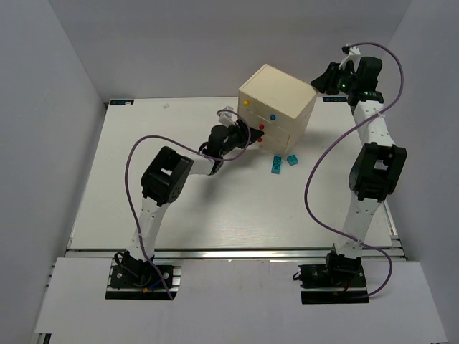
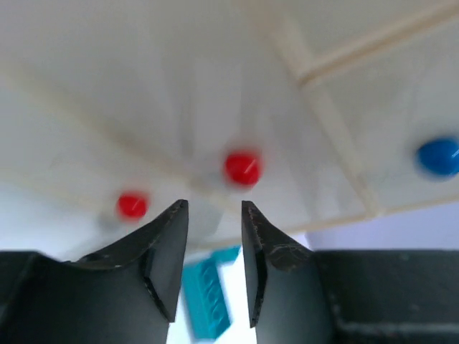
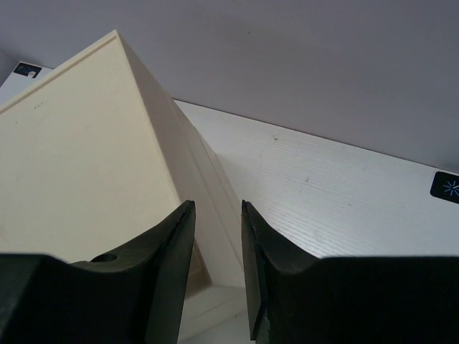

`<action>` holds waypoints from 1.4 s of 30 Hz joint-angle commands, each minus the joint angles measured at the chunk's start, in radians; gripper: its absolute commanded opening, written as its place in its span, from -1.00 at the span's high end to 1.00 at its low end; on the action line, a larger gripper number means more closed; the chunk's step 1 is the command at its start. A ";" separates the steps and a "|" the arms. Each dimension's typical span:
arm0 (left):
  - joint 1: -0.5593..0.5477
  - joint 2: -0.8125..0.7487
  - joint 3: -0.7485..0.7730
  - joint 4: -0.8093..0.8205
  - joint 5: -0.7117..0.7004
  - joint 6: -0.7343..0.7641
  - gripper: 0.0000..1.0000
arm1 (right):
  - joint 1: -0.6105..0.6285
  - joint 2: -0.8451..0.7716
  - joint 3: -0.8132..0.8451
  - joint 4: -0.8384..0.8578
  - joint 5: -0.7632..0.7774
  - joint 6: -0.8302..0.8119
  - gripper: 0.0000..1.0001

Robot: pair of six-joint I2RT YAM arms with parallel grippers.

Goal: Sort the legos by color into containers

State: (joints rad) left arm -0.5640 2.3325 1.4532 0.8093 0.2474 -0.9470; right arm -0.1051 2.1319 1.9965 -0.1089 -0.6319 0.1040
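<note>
Two teal legos (image 1: 275, 165) lie unsorted beside the chest (image 1: 276, 97) (near the far edge of the desk (image 1: 179, 215)); left pincer (image 2: 214, 208) and right pincer (image 3: 217, 208) slightly spread, empty.

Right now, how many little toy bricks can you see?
2. Both lie on the table before the chest: one teal brick, and a second teal brick just right of it. More may be hidden behind or inside the chest.
</note>
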 commanded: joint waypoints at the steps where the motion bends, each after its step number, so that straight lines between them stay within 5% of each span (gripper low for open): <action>1: 0.007 -0.111 -0.095 0.045 -0.002 0.051 0.12 | 0.010 -0.015 -0.036 -0.144 -0.048 0.011 0.22; 6: 0.007 -0.119 -0.083 -0.101 -0.007 0.109 0.57 | 0.004 -0.015 -0.039 -0.141 -0.048 0.014 0.21; 7: 0.007 -0.099 -0.073 -0.105 -0.004 0.108 0.56 | 0.004 -0.013 -0.041 -0.143 -0.048 0.011 0.21; 10: 0.007 -0.065 -0.013 -0.159 0.003 0.103 0.09 | 0.004 -0.015 -0.047 -0.143 -0.048 0.008 0.20; 14: 0.007 0.004 0.050 -0.182 0.000 0.085 -0.03 | 0.004 -0.021 -0.059 -0.144 -0.046 -0.003 0.20; 21: 0.007 0.065 0.125 -0.217 -0.005 0.071 -0.02 | 0.001 -0.029 -0.074 -0.144 -0.046 -0.016 0.20; 29: 0.007 0.087 0.148 -0.272 -0.025 0.080 0.28 | -0.004 -0.029 -0.076 -0.141 -0.045 -0.013 0.19; 36: 0.007 0.067 0.105 -0.276 -0.036 0.100 0.28 | -0.010 -0.029 -0.077 -0.138 -0.043 -0.010 0.09; 42: 0.007 -0.002 -0.095 -0.023 -0.034 0.094 0.02 | -0.013 -0.032 -0.082 -0.135 -0.046 -0.009 0.02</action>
State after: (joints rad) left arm -0.5537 2.3802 1.4242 0.7101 0.2413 -0.8677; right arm -0.1337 2.1136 1.9518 -0.1169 -0.6270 0.1055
